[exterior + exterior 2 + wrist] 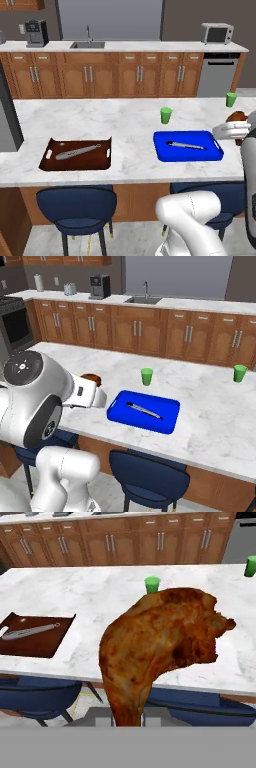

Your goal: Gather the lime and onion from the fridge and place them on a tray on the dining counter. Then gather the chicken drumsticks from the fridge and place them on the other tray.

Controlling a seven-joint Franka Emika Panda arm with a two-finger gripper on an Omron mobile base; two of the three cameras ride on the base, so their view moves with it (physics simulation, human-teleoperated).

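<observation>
Gripper [127, 719] clamped on chicken drumstick [160, 647], held above dining counter [115, 120] edge | drumstick brown end visible by wrist [236, 117], just R of blue tray [188, 146] | blue tray holds grey utensil [186, 145] | brown tray [76, 154] w/ utensil to L, well apart | 2 green cups [165, 115] behind trays

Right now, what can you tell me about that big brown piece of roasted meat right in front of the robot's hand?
It is a roasted chicken drumstick, golden-brown and glossy with darker crisp patches, thick and lumpy at the top and tapering to a narrow end below. The gripper is shut on that narrow end, holding the meat up in the air, off the white-grey marble dining counter. From the base cameras it peeks out past the white hand, just beside the bright blue rectangular tray. Nothing else touches it.
</observation>
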